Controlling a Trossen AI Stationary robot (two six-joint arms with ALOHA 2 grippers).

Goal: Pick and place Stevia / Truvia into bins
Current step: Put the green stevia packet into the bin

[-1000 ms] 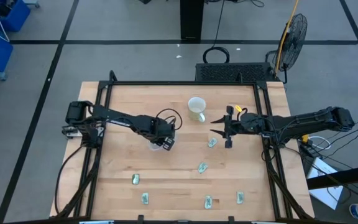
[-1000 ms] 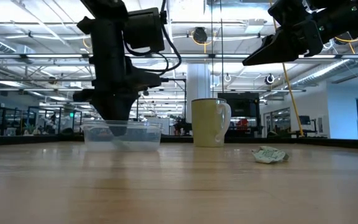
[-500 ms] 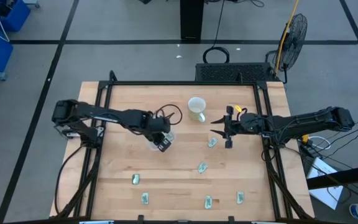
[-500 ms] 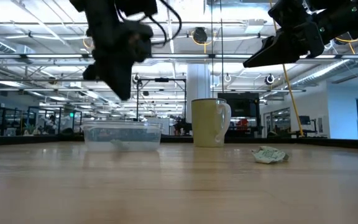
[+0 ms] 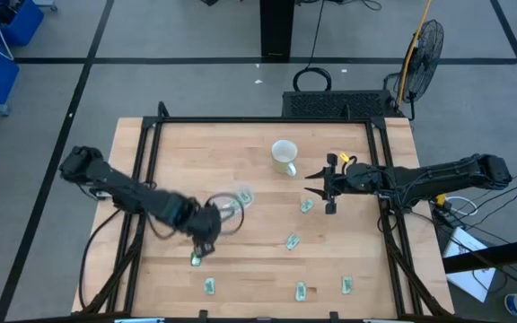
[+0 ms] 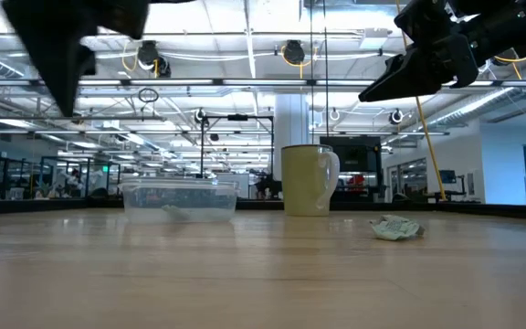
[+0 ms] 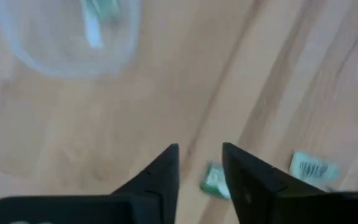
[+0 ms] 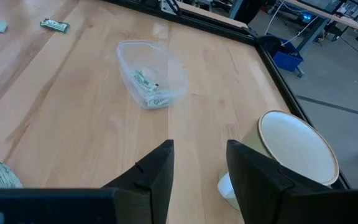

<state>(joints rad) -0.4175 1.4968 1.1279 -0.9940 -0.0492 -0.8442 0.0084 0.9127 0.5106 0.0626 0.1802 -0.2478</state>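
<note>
Pale wood table (image 5: 151, 161) carries everything. Going from the left, the left arm reaches in from the far left edge, and its left gripper (image 5: 203, 251) hangs over the near-left part of the table, above a green and white packet (image 5: 196, 260). Its fingers (image 7: 160, 177) are spread with a narrow gap, holding nothing, and in the left wrist view that same packet (image 7: 213, 180) shows between them, with a second packet (image 7: 309, 168) off to one side.

Just right of that gripper and farther back sits the clear plastic bin (image 5: 233, 202), with two packets lying inside (image 8: 148, 90). In the low view the bin (image 6: 179, 199) stands left of the mug (image 6: 309, 179).

More packets lie loose on the wood: one near the front edge (image 5: 210, 286), one in the middle (image 5: 292, 241), another at the front (image 5: 301, 292), one crumpled (image 5: 307, 205) just near of the right gripper, and one at the near right (image 5: 347, 286).

White mug (image 5: 284, 157) stands at the far centre, right of the bin.

On the right, the right arm stretches in from the right edge. The right gripper (image 5: 321, 187) hovers right of the mug, its fingers (image 8: 157, 174) apart and empty.
</note>
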